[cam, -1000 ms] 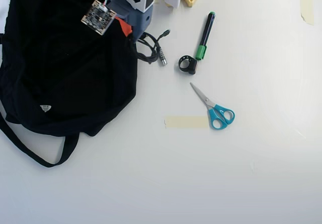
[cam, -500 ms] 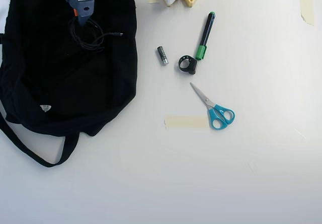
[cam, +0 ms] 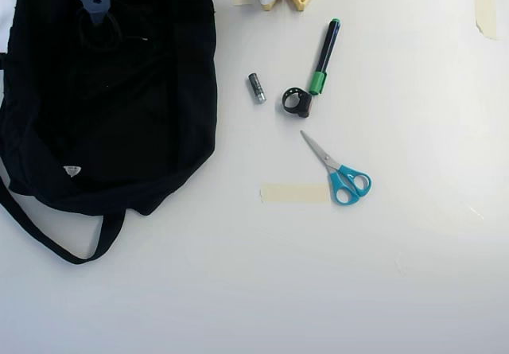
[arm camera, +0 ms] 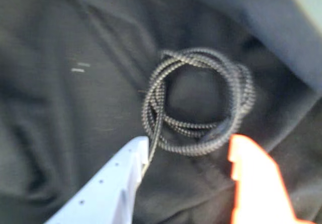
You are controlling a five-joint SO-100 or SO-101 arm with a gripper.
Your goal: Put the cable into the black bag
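- On the black bag's (arm camera: 60,148) fabric lies the coiled cable (arm camera: 198,100), carried over from the table a second ago.
- Gripper (arm camera: 188,151) fingers are spread, one touching a strand; release looks nearly done.
- Scissors (cam: 340,173) and marker (cam: 324,55) stay put.

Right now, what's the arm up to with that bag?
The arm is over the top left of the black bag in the overhead view. The wrist view shows the cable, a wound coil, lying on the bag's dark fabric with the gripper just below it in that view. The jaws stand apart on either side of the coil's lower edge, not clamped on it. The scissors, marker and small black ring sit untouched on the table.
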